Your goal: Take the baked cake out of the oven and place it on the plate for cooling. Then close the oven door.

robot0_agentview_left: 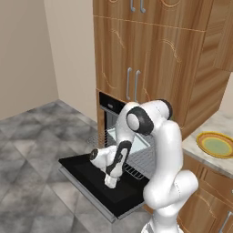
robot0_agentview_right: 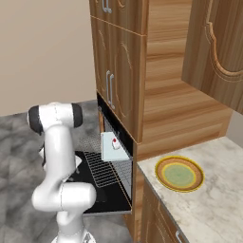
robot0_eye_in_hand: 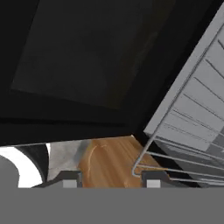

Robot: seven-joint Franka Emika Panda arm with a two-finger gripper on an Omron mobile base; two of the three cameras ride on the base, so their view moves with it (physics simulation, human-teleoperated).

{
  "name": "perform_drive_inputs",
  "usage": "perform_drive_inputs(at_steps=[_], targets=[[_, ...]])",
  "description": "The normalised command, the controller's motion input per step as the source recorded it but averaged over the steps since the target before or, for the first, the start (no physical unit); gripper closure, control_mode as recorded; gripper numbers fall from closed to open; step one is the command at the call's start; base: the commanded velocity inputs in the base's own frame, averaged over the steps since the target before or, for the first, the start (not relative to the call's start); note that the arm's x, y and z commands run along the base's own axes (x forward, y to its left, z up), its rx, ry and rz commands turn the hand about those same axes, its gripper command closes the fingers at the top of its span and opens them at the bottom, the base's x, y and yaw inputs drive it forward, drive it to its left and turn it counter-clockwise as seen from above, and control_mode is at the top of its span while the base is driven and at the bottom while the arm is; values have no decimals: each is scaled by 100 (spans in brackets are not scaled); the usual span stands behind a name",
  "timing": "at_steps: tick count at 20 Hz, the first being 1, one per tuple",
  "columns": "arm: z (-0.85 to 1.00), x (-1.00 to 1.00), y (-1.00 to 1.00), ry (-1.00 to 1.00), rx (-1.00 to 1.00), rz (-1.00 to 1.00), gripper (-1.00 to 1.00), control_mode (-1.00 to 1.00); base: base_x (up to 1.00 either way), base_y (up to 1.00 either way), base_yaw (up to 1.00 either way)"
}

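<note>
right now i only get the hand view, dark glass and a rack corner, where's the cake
observer: The cake sits on a pale tray, above the pulled-out rack.
operator: is the door fully down
observer: Yes, the oven door lies flat open, and the rack reaches out over it.
operator: and the plate
observer: The plate is on the counter to the right of the oven, with nothing on it.
</note>
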Motion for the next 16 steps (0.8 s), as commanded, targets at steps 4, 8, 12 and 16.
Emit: perform_drive_inputs(at_steps=[4,8,12,16], targets=[[100,-17,0,-55,0,-8,-100,-100,0,0,0],[95,12,0,-30,1,-10,-100,-100,0,0,0],[80,49,8,-11,3,-10,-100,-100,0,0,0],[71,62,20,-2,1,-9,-100,-100,0,0,0]])
